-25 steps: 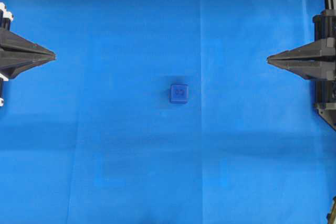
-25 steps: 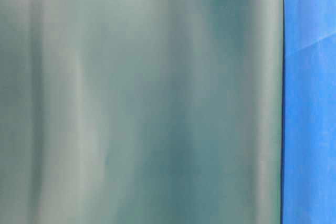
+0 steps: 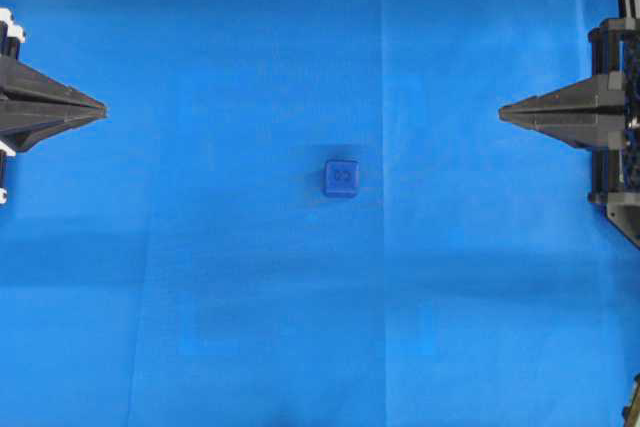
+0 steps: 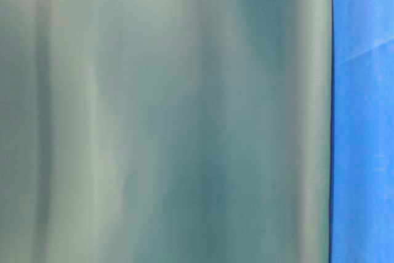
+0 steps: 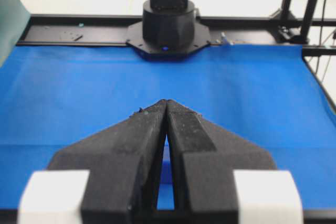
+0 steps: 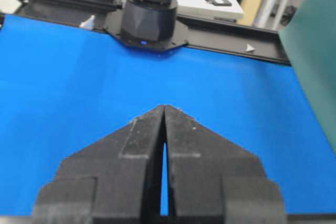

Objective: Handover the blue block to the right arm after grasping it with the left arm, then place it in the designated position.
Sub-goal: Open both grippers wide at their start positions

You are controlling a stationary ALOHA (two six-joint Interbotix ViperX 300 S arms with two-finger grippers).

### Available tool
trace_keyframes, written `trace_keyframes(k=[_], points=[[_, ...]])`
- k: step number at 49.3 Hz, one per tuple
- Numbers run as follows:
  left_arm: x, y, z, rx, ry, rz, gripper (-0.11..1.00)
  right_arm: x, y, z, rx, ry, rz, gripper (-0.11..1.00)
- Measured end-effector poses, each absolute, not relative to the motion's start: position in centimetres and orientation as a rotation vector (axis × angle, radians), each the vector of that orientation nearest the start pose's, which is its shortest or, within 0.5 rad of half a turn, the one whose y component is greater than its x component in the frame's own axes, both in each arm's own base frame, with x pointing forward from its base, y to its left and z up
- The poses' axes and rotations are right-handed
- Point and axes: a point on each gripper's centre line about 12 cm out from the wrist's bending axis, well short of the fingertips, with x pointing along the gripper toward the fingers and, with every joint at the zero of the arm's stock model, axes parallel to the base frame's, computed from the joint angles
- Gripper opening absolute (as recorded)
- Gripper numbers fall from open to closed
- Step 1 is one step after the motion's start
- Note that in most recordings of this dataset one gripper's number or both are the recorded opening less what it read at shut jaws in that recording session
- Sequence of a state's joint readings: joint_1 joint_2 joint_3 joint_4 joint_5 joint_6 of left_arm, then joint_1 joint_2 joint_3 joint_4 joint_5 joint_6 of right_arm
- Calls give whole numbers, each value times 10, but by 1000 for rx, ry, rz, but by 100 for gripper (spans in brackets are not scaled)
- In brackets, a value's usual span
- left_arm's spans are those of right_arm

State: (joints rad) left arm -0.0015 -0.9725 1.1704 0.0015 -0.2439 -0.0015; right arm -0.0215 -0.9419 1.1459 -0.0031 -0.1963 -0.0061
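While wrist views miss it, overhead shows blue block (image 3: 341, 178)

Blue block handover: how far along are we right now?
Nothing looks done yet. The small dark-blue cube sits alone mid-cloth on the blue tablecloth, touched by neither arm. In hand: nothing. The left gripper with white brackets and the all-black right gripper both sit shut near the cloth's opposite edges, tips pointing inward. Left to do: left-arm grasp, handover to the right arm, placement. No placement marker can be made out.
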Motion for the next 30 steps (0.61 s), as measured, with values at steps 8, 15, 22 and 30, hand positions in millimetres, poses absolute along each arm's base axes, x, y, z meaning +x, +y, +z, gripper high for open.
trace_keyframes(k=[8,15,22,30], points=[[198,0,291,5,-41,1,1,205,-8,291,-9,6,-38,-3],[199,1,291,5,-40,2,30,206,-8,289,-4,12,-37,13],[198,0,291,1,-41,1,73,207,-8,287,5,21,-38,54],[199,1,290,6,-32,2,92,211,-8,283,8,41,-40,93]])
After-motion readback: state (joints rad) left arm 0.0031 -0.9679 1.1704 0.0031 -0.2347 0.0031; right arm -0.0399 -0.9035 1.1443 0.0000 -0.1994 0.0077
